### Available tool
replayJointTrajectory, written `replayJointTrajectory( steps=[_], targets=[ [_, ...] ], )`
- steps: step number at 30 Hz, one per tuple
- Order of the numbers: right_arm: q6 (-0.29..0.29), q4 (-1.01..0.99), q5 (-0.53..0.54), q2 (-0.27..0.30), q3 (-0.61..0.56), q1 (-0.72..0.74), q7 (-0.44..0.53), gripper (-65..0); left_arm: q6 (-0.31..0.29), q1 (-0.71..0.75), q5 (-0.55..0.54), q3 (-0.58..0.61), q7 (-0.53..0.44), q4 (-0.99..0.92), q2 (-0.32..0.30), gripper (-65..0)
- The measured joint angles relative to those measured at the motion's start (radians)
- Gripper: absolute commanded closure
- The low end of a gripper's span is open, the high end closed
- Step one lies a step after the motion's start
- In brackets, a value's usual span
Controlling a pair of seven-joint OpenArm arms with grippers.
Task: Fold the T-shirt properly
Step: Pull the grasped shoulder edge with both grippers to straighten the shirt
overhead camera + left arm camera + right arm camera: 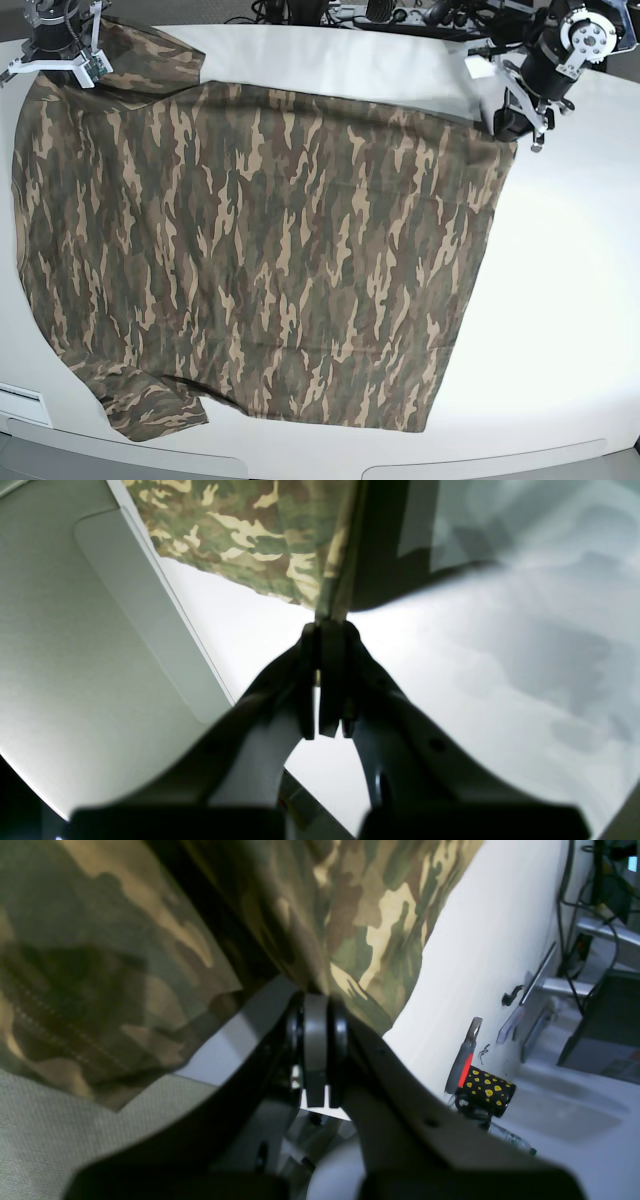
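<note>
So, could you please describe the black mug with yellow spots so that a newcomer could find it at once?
Start from the brown, tan and green camouflage cloth T-shirt in the right wrist view and follow the white table edge beyond it. The black mug with yellow spots sits there, beside a grey tool with a red stripe.

White desk (560, 300). Beyond its edge, a black cup with yellow spots (487, 1090) and cables (300, 12) are seen.

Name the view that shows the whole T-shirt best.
The base view: the T-shirt is held up spread above the white table, both sleeves and the hem visible. The left wrist view shows only a corner pinched in the left pincer; the right wrist view shows bunched folds clamped by the right pincer.
</note>
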Motion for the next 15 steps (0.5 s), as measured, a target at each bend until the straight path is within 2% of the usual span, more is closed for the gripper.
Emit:
replayJointTrajectory(
  steps=[7, 15],
  targets=[
    [0.0, 0.0, 0.002, 0.0, 0.0, 0.0, 0.0, 0.0, 0.003, 0.111, 0.119, 0.0, 0.044, 0.018, 0.0, 0.0],
    [0.0, 0.0, 0.002, 0.0, 0.0, 0.0, -0.004, 0.0, 0.003, 0.236, 0.149, -0.004, 0.07, 0.034, 0.028, 0.0]
  ],
)
